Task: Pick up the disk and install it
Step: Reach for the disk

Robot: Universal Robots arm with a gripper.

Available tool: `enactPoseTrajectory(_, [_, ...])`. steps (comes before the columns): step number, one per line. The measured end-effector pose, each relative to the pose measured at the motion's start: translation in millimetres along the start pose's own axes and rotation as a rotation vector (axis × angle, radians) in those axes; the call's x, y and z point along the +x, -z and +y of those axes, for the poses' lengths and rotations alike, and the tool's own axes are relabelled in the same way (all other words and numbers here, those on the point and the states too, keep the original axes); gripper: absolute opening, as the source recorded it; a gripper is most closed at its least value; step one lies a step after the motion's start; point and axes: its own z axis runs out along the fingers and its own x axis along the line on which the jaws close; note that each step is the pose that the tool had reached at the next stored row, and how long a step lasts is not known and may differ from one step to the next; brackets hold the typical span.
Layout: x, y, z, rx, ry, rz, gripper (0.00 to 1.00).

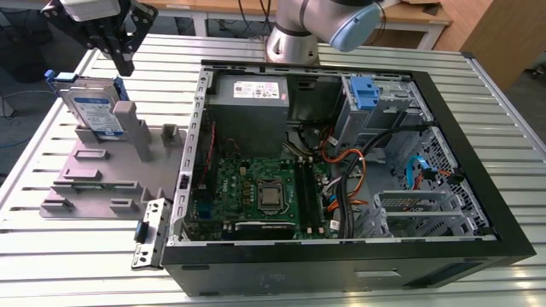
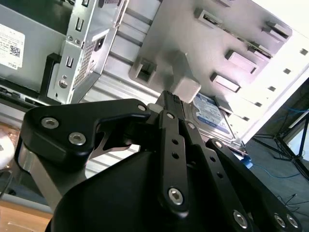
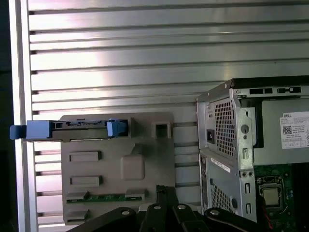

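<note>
Exterior view's left: I see the black gripper [image 1: 125,66], pressed together and empty, just above the upright silver blue-railed disk [image 1: 91,110].

arm [image 1: 290,38]: raised | tool [image 1: 126,68]: pointing down | fingers [image 2: 170,104]: seemingly together

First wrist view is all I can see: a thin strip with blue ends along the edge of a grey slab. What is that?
Observer: That is the disk, edge-on to you. In the exterior view it stands upright in a grey holder, with its white-and-blue label showing.
Operator: Has the robot grabbed it?
Observer: No. In the exterior view the gripper hangs by the disk's upper corner, holding nothing.
</note>
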Motion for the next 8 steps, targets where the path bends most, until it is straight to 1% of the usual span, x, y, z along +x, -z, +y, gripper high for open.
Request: enactPoseTrajectory(8, [12.3, 0.0, -0.9, 0.0000, 0.000, 0.0000, 0.11])
